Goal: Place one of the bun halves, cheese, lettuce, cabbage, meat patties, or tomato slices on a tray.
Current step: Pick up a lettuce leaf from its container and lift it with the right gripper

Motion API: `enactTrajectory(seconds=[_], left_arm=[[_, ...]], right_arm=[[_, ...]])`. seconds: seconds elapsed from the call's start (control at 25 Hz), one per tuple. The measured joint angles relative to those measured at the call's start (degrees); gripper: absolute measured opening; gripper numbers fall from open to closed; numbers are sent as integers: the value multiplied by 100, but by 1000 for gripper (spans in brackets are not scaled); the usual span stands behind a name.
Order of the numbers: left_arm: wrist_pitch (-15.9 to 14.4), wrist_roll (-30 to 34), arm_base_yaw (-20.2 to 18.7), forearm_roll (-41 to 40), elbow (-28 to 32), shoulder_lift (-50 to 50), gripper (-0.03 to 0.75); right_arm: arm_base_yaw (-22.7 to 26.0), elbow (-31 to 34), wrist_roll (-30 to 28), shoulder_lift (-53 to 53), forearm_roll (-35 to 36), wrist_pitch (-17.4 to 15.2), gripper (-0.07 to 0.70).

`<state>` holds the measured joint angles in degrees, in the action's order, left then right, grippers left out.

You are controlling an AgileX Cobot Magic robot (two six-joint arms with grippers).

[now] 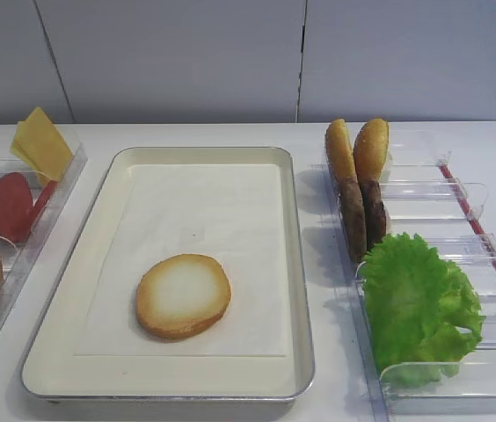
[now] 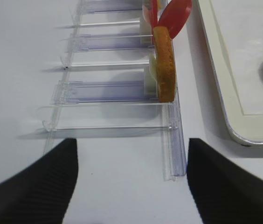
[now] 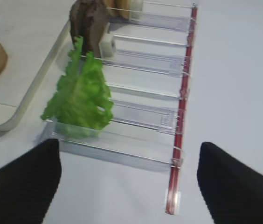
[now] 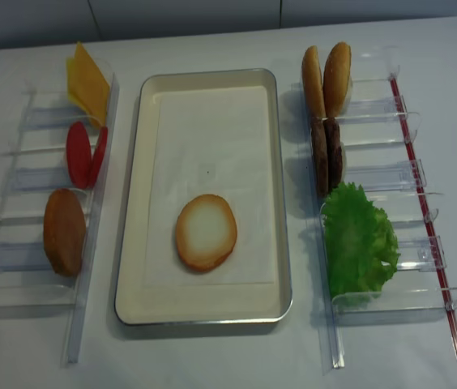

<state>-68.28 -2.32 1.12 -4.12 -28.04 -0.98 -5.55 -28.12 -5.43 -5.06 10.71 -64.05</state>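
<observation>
The right gripper (image 3: 127,186) hangs with its two black fingers (image 3: 19,184) spread wide and nothing between them, above bare white table just short of the near end of the right-hand clear rack (image 3: 145,116). The left gripper (image 2: 131,182) shows the same wide, empty spread of its dark fingers (image 2: 33,182), poised over the table at the near end of the left-hand clear rack (image 2: 117,91). Just ahead of the right gripper, the lettuce (image 1: 415,303) stands propped in the nearest slots of its rack, frilly and bright green, leaning toward the tray side. Beyond it in the same rack two meat patties (image 1: 362,215) stand on edge side by side, and beyond those two bun halves (image 1: 356,151) stand upright. Ahead of the left gripper another bun half (image 2: 164,63) stands on edge in its rack, with red tomato slices (image 1: 15,204) behind it and the yellow cheese (image 1: 41,142) at the far end. Between the two racks the tray (image 1: 299,264) sits lengthwise, its white paper liner (image 1: 204,229) covering most of the cream floor. One bun half (image 1: 184,295) lies flat on the liner with its pale toasted face up, in the nearer part of the tray and a little left of its middle, apart from the rim.
</observation>
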Motion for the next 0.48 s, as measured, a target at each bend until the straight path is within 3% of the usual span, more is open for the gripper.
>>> enactTrajectory(seconds=[0.48], left_arm=[[0, 0, 0, 0, 0, 0, 464]], right_arm=[[0, -947, -72, -1850, 1324, 40, 589]])
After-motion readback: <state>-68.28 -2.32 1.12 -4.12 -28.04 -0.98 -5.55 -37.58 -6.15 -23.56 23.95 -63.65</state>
